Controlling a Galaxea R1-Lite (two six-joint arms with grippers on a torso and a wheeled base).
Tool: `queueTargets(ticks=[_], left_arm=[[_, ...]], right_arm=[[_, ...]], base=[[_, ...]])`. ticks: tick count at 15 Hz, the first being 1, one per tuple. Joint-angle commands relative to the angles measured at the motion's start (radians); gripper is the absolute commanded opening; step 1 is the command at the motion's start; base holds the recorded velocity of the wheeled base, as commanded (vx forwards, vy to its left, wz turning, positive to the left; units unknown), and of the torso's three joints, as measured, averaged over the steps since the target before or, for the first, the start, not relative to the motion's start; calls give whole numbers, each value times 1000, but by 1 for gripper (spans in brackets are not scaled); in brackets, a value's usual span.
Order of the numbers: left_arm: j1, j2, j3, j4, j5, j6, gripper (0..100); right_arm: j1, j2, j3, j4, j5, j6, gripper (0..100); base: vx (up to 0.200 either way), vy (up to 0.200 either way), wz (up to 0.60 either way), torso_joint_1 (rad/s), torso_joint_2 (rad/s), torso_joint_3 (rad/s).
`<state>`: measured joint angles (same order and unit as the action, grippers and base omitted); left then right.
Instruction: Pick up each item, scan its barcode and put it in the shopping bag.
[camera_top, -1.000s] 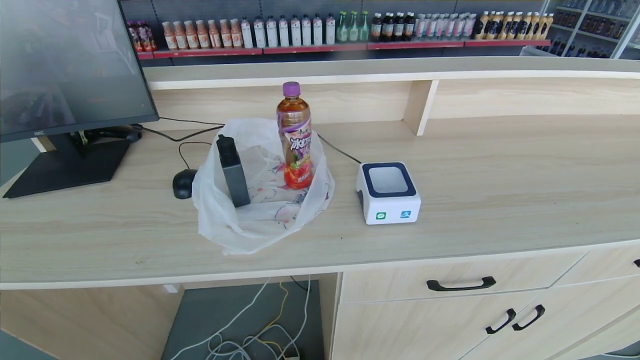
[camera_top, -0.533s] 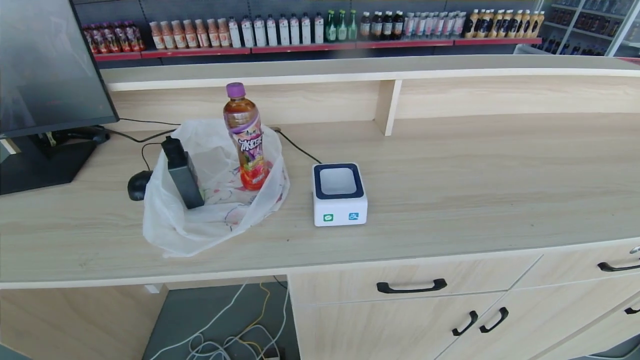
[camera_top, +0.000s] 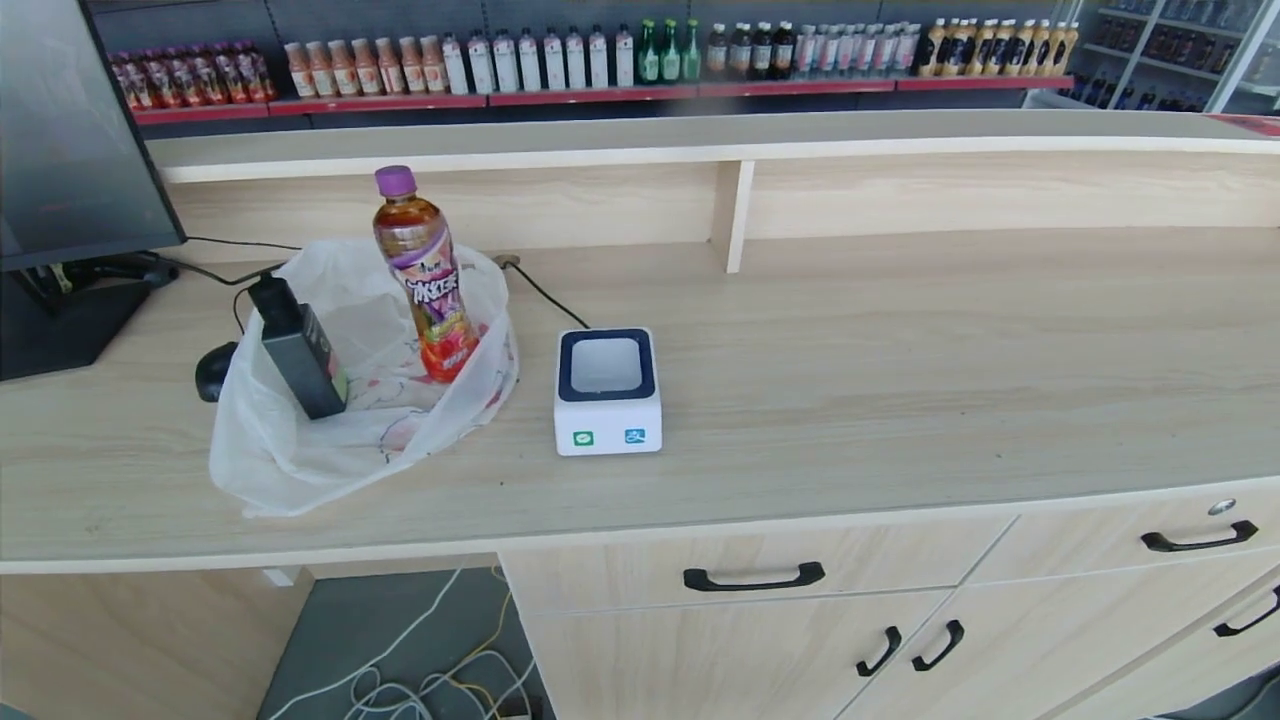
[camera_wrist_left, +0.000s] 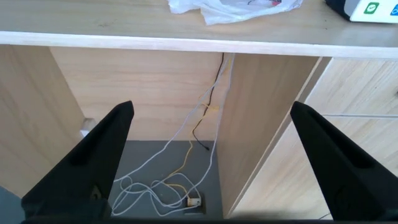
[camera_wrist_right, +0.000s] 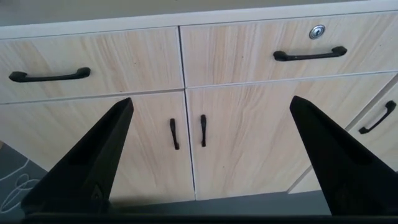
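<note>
My left gripper (camera_wrist_left: 211, 107) and right gripper (camera_wrist_right: 211, 99) hung splayed, empty, in front of desk (camera_top: 850, 400) front edge; tall bottle (camera_top: 425, 285) in limp shopping bag (camera_top: 285, 465) could tip if bumped.

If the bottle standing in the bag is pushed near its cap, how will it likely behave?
It will probably tip: the bottle is tall and narrow and stands on soft bag film. It looks nearly full, so likely heavy for its size. Its round body would probably roll if it falls.
</note>
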<state>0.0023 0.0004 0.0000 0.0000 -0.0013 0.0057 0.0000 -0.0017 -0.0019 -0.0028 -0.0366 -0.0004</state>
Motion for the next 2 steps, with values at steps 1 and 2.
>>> queueTargets(ticks=[1,2], left_arm=[[1,0,0,0,0,0,100],[1,0,0,0,1,0,100]], right_arm=[[0,2,0,0,0,0,100],[0,2,0,0,0,0,100]], base=[[0,0,0,0,0,0],[0,0,0,0,0,0]])
